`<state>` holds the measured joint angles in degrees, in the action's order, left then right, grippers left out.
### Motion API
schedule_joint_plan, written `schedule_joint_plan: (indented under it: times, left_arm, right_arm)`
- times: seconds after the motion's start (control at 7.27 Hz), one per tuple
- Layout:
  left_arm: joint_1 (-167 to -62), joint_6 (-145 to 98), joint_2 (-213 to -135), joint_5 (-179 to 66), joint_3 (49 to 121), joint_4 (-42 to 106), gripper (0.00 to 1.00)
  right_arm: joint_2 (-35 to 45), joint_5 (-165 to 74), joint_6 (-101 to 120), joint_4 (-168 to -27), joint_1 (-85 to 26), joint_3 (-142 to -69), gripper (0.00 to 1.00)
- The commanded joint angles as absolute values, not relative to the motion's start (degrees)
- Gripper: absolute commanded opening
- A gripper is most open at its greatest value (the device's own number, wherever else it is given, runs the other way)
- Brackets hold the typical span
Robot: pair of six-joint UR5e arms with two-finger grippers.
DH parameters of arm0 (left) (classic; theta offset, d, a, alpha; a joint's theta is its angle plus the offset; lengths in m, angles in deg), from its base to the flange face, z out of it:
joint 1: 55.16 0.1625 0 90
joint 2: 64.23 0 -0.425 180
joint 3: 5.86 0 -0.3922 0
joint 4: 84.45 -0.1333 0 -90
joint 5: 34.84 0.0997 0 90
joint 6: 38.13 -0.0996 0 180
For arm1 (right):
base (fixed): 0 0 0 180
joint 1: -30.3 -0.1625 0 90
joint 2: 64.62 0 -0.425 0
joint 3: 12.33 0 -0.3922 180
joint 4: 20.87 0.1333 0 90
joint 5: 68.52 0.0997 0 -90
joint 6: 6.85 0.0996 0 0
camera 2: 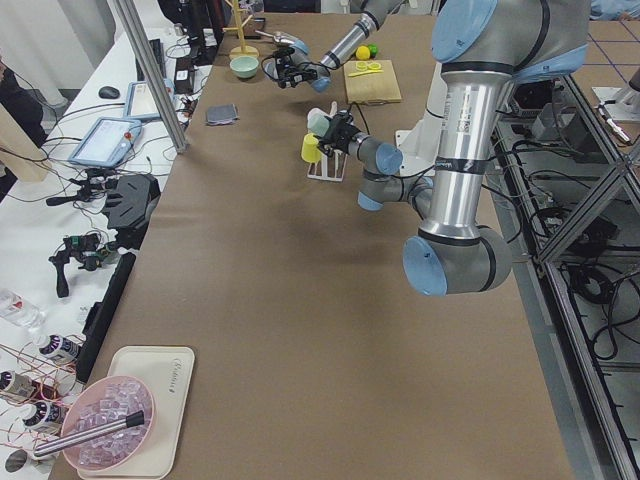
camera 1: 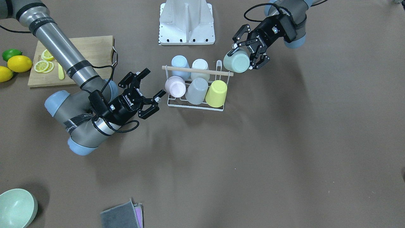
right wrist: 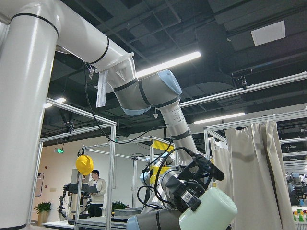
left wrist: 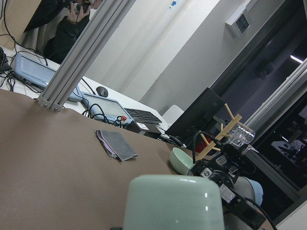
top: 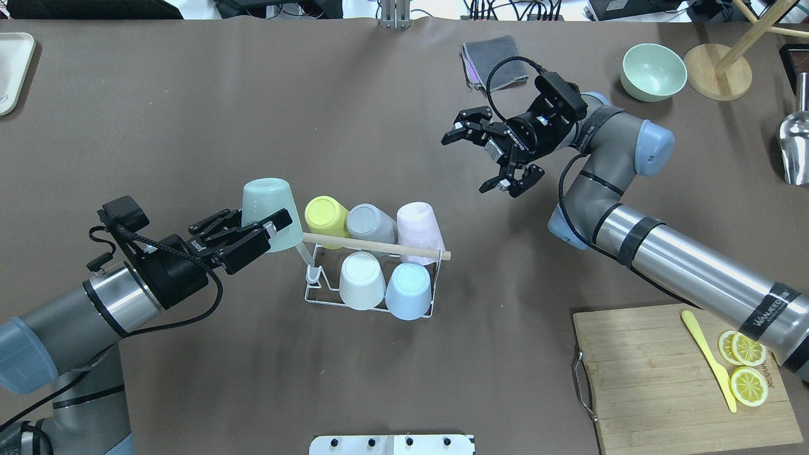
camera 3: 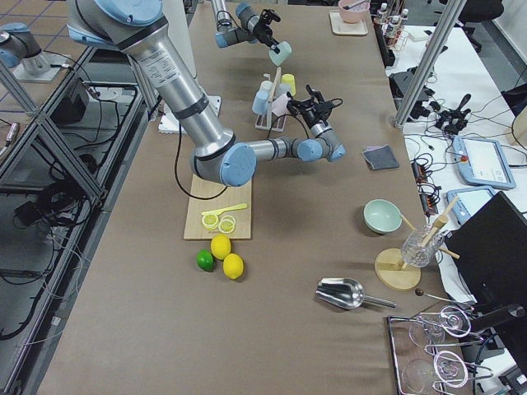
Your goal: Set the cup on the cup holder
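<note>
Overhead exterior view has the left gripper (camera 1: 244,57) clamped around the sides of a mint cup (top: 268,202). The cup hangs tilted in the air with its base pointing toward the table's far side, just off the left end of the rack (top: 373,244); whether the two touch I cannot tell. The rack stands mid-table and carries five upturned cups (top: 370,222): yellow, grey and pink along its far side, white and blue along its near side. The right gripper (top: 473,163) is spread wide with nothing between its fingers, in the air beyond the rack's far right corner and apart from it. A board (top: 663,373) with lemon slices lies at the table's near right corner.
</note>
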<state>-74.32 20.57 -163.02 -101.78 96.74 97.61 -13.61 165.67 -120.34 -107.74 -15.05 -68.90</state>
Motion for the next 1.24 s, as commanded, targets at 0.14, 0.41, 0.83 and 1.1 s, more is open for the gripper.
schedule_joint_plan:
  times: [0.14,0.41,0.83,1.1]
  left_arm:
    - [-74.2,14.5,-163.0,-101.0,98.1,97.6,0.0]
    - [-72.0,9.7,-163.9,-100.9,97.9,97.6,0.0]
    - [-69.1,6.4,-165.1,-98.1,97.7,97.6,0.0]
    - [-67.0,5.6,-165.4,-96.6,96.4,97.6,0.0]
  right_arm:
    - [-11.3,164.6,-104.9,-112.3,-17.9,-72.9,0.99]
    - [-11.1,164.0,-88.0,-113.9,-19.5,-73.8,0.99]
    - [-11.0,157.5,-67.7,-123.3,-23.8,-75.5,0.99]
    - [-8.8,151.2,-57.3,-124.5,-27.3,-75.8,0.99]
